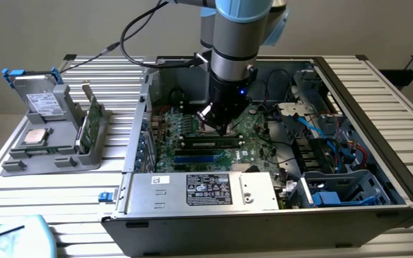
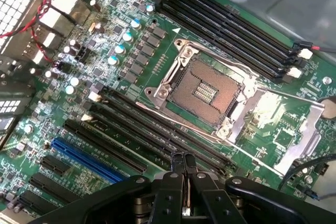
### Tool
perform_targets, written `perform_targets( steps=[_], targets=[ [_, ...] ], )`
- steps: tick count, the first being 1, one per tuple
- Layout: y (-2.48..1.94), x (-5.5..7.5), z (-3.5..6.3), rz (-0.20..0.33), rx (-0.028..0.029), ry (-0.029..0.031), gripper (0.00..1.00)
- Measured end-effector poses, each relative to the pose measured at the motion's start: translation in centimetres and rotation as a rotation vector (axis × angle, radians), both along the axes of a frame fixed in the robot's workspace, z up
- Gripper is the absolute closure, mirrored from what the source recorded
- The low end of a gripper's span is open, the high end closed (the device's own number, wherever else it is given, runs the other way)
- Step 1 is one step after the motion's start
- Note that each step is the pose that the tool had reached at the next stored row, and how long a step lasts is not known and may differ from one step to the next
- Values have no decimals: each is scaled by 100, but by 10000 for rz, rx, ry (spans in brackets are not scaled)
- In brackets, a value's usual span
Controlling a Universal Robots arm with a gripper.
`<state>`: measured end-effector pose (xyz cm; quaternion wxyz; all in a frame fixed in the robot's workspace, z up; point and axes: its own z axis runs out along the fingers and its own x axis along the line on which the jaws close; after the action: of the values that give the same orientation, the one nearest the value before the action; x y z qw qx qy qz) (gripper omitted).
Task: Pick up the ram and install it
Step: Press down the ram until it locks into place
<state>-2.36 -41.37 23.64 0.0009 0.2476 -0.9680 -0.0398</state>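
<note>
Closest in the exterior view, a silver power supply (image 1: pixel 200 189) with a black label sits along the near wall of the open computer case (image 1: pixel 400 177), which lies on a slatted metal counter (image 1: pixel 56 199). Behind it the green motherboard (image 1: pixel 253 129) carries black memory slots and a blue slot. Over that board the tool (image 1: pixel 221 129) points straight down, its fingers (image 2: pixel 178 163) pressed together with nothing visibly pinched between them; in the wrist view their tips hang just above the long black memory slots (image 2: pixel 157 129) beside the open, empty processor socket (image 2: pixel 202 90). Further back the grey robot arm (image 1: pixel 236 48) rises out of the case, a black cable looping off it. Toward the exterior view's left, outside the case, a grey holder (image 1: pixel 49 156) on the counter keeps the ram (image 1: pixel 90 121) standing on edge, well apart from the tool, with a square silver processor (image 1: pixel 36 137) lying beside it and a grey drive with blue tabs (image 1: pixel 38 97) behind.
</note>
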Motion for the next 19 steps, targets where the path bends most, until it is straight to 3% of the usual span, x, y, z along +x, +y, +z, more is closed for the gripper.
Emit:
perform_targets(
  steps=[19],
  targets=[
    [0,0,0,-2840,0,0,89]
  ],
)
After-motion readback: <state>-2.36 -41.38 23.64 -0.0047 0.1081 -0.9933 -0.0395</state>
